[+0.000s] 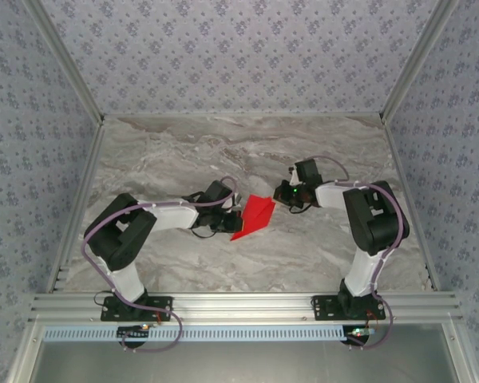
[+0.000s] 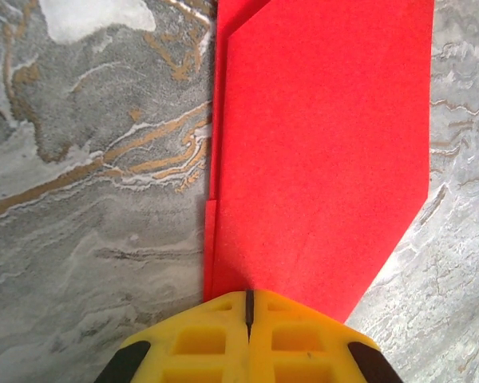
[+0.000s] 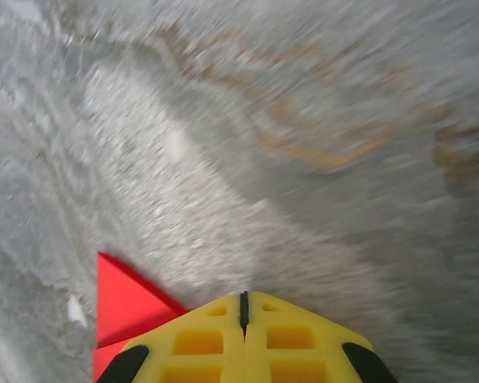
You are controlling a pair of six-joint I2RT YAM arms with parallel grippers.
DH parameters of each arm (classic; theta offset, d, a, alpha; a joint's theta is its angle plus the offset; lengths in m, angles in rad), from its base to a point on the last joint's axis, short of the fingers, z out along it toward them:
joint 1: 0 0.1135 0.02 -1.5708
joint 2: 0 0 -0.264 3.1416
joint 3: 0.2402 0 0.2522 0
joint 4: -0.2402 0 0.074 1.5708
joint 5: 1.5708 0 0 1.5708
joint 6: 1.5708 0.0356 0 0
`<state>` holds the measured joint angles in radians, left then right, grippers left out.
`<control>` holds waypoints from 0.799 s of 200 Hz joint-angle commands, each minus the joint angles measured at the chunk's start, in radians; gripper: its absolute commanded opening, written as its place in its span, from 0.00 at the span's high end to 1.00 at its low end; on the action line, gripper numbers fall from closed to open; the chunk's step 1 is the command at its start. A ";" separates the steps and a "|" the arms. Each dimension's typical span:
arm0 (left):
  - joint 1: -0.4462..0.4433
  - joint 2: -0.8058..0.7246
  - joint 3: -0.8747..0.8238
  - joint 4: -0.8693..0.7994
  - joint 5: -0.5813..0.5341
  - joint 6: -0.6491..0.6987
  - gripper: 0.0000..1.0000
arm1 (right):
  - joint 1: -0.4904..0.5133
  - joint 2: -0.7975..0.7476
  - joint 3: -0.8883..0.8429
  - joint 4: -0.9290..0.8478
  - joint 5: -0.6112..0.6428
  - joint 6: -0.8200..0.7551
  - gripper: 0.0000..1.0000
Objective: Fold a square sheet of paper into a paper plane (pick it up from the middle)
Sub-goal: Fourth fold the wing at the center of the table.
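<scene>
Partly folded bright red paper sheet [image 1: 254, 215] is laid flat mid marbled grey desk [image 1: 184, 152] btwn L claw [image 2: 248, 299] & R claw [image 3: 243, 299], both pressed together, so firm, slow pressing w/o sliding it is advised.

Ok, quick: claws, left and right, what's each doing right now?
Left claw: closed, tips at the edge of the folded red paper; pinch cannot be told.
Right claw: closed, holding nothing.

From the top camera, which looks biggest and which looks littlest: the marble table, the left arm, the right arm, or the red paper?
1. marble table
2. left arm and right arm: they look about alike, so I won't rank them
3. folded red paper
</scene>
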<state>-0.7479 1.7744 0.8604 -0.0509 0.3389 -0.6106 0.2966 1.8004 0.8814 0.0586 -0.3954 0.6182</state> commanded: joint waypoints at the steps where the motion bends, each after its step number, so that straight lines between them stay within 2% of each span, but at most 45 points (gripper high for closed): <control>1: -0.025 0.093 -0.074 -0.202 -0.090 -0.005 1.00 | 0.002 -0.091 0.000 -0.089 0.059 -0.059 1.00; 28: -0.026 0.075 -0.068 -0.201 -0.096 -0.006 1.00 | 0.057 -0.201 -0.096 -0.039 0.002 -0.011 1.00; 53: -0.025 0.068 -0.064 -0.188 -0.091 -0.008 1.00 | 0.148 -0.219 -0.127 0.008 -0.047 0.061 1.00; 99: -0.025 0.053 -0.064 -0.176 -0.091 -0.014 1.00 | 0.265 -0.077 -0.039 0.096 -0.090 0.164 1.00; 131: -0.026 0.029 -0.063 -0.171 -0.086 -0.013 1.00 | 0.276 0.004 -0.021 0.115 -0.072 0.187 1.00; 160: -0.026 -0.011 -0.040 -0.175 -0.074 -0.008 1.00 | 0.271 0.015 -0.040 0.076 -0.039 0.179 1.00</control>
<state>-0.7563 1.7500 0.8600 -0.0521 0.3141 -0.6212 0.5709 1.8034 0.8387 0.1547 -0.4625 0.7799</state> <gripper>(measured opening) 0.041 0.050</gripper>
